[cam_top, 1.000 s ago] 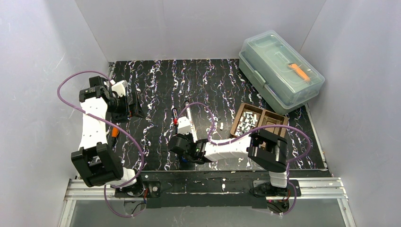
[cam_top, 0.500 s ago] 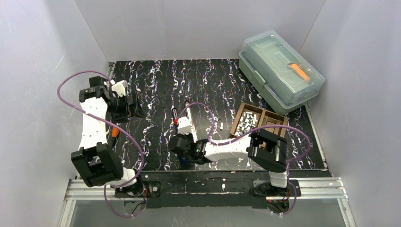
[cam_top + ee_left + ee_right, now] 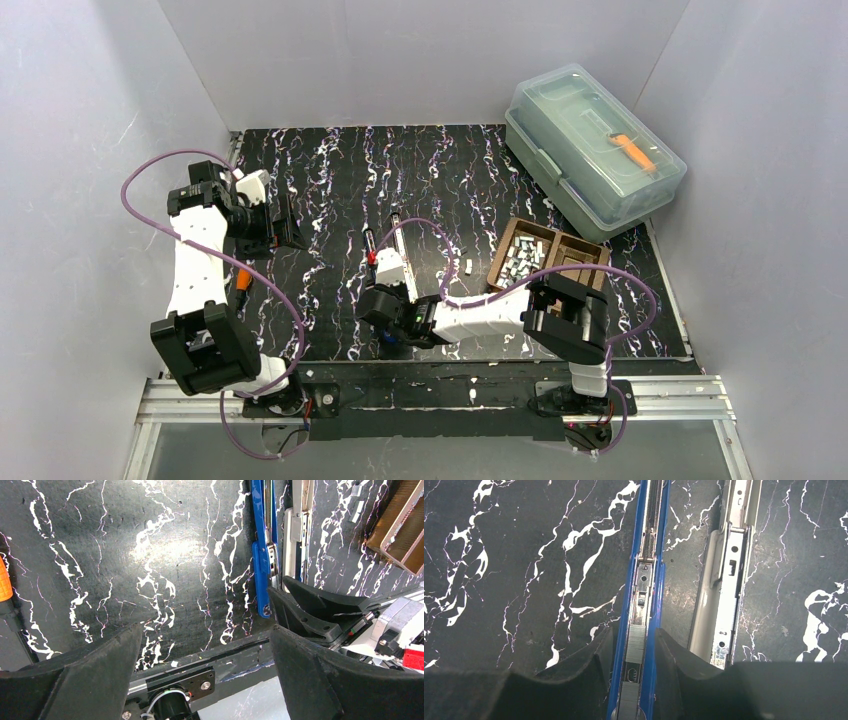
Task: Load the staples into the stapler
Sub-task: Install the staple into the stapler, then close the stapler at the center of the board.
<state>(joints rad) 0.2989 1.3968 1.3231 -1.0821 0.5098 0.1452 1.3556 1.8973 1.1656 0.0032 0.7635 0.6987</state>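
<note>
Silvery-grey staple strip (image 3: pixel 634 647) seated in the opened blue metal stapler channel (image 3: pixel 644 555), right gripper (image 3: pixel 634 634) jaws narrow astride it (contact cannot be told), left gripper (image 3: pixel 205 629) jaws wide, empty: a snagging retreat could skew or unseat the strip.

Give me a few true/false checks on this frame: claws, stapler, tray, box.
1. The left claw is open and empty. True.
2. Staples lie in the blue channel of the stapler. True.
3. The right claw hangs over the tray. False: it straddles the channel.
4. Seen from above, the tray lies left of the stapler. False: it lies to the right.
5. The box has its lid off. False: the lid is on.
</note>
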